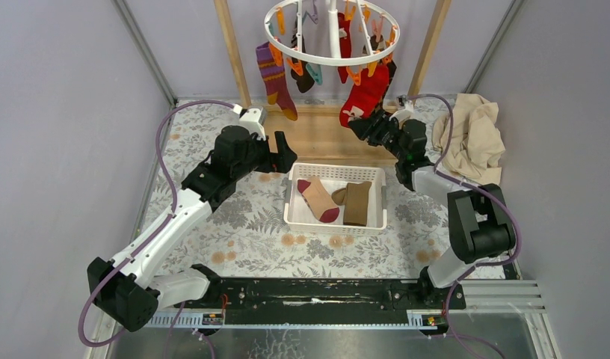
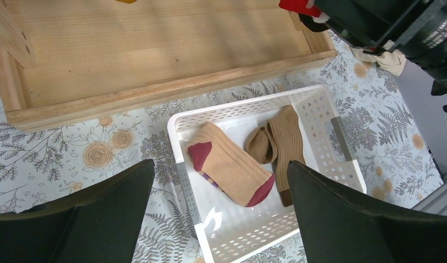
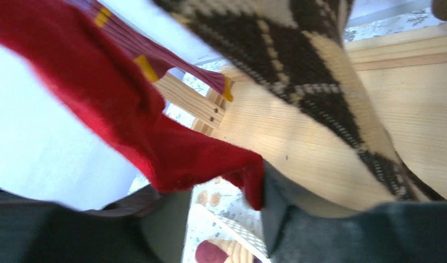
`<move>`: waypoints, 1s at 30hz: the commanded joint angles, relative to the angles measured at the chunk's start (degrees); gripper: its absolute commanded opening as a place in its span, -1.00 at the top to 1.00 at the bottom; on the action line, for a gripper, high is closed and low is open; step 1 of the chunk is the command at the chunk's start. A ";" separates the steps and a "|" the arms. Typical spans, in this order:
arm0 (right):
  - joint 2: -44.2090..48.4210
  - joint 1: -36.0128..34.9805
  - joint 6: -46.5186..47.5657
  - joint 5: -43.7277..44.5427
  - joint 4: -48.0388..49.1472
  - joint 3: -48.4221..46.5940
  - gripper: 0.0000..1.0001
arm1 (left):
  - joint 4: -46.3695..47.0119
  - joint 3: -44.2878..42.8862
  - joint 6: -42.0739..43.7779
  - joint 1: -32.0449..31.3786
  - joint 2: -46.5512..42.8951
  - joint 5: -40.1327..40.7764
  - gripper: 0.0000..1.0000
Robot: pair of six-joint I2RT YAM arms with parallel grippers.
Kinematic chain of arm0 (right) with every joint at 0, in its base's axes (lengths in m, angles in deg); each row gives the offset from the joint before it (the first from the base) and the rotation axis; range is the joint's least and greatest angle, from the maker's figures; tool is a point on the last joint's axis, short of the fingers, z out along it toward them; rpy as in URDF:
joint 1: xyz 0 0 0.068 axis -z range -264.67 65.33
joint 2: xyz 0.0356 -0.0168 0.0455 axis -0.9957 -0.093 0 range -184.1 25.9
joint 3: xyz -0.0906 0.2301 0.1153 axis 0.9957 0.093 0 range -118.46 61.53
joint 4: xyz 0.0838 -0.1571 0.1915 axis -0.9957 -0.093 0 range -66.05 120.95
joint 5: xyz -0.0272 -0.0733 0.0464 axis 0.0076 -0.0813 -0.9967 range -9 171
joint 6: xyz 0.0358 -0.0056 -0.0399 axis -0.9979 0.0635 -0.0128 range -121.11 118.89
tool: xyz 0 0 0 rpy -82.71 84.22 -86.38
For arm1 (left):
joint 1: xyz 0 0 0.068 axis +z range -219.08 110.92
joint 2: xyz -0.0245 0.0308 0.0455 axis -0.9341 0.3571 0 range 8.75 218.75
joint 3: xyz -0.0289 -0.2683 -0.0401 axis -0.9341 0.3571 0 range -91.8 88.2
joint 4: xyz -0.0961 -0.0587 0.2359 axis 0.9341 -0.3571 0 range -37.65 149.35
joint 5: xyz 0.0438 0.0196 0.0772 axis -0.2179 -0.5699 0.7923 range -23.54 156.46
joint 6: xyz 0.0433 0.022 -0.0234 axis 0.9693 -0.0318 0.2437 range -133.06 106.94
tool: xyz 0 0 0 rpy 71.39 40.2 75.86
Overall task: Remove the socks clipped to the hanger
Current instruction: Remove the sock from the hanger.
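Observation:
The white ring hanger (image 1: pixel 332 30) hangs at the back with several socks clipped on it: a purple-orange striped sock (image 1: pixel 274 78), dark ones, and a red sock (image 1: pixel 364 97). My right gripper (image 1: pixel 359 127) is at the red sock's lower end. In the right wrist view its jaws (image 3: pixel 224 203) stand apart, with the red sock (image 3: pixel 128 109) draped across their tips and a brown argyle sock (image 3: pixel 320 82) beside it. My left gripper (image 1: pixel 287 153) is open and empty over the left edge of the white basket (image 2: pixel 248 107).
The basket (image 1: pixel 336 168) holds a tan sock with maroon toe (image 2: pixel 232 167) and a brown sock (image 2: pixel 281 142). A wooden rack with posts (image 1: pixel 231 52) and a base tray (image 2: pixel 155 55) stands behind it. A beige cloth (image 1: pixel 470 138) lies at the right.

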 commanded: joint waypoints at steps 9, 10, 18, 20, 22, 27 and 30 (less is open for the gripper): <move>16.97 0.21 4.16 -2.76 -5.33 4.75 0.83 | 2.76 -1.61 -0.88 -0.81 -0.45 -3.56 -0.97; 18.43 0.22 4.78 -2.96 -6.57 5.11 0.85 | 2.72 -1.77 -1.10 -1.20 -0.45 -3.62 -0.97; 27.53 0.24 5.29 -9.65 -14.50 7.08 0.88 | 6.07 -2.50 -3.71 -4.99 0.28 -3.81 -0.97; 28.75 0.23 3.98 -12.18 -14.96 7.42 0.88 | 8.55 -2.47 -4.51 -5.80 0.82 -4.94 -0.97; 30.03 0.23 2.59 -14.75 -15.18 7.71 0.88 | 11.56 -2.08 -5.46 -6.39 1.31 -5.96 -0.97; 33.40 0.22 0.50 -18.53 -18.76 7.74 0.87 | 16.96 -2.83 -6.19 -7.55 2.94 -7.97 -0.97; 35.62 0.19 -0.08 -19.42 -21.98 7.92 0.87 | 17.07 -5.79 -5.62 -9.03 4.49 -7.75 -0.98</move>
